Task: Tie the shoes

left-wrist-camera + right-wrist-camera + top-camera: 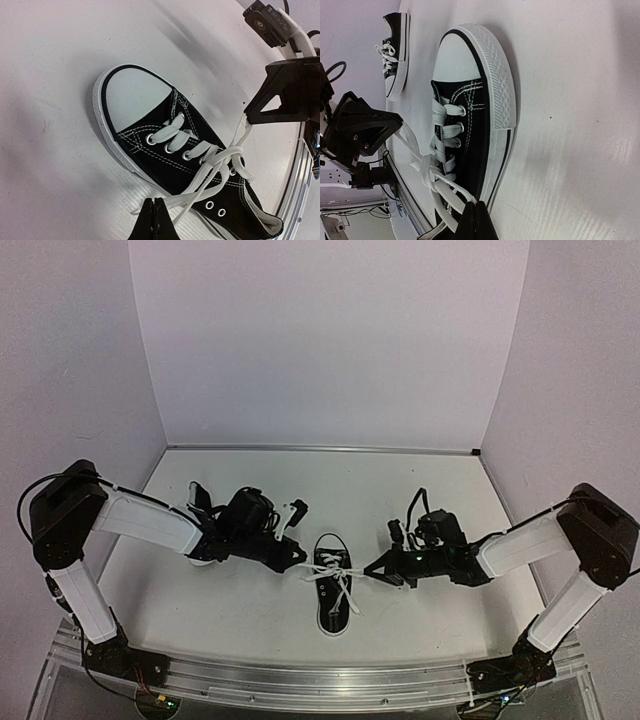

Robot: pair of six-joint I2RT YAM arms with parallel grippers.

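Note:
One black shoe with a white toe cap lies mid-table between my two arms, heel toward the back wall. Its white laces cross in a knot over the tongue, with strands stretched out to both sides. My left gripper is shut on a lace strand at the shoe's left side. My right gripper is shut on the opposite strand by the shoe's right side. The second shoe lies farther left, mostly hidden behind my left arm in the top view.
White walls enclose the table on three sides, with a metal rail along the near edge. Cables loop over both wrists.

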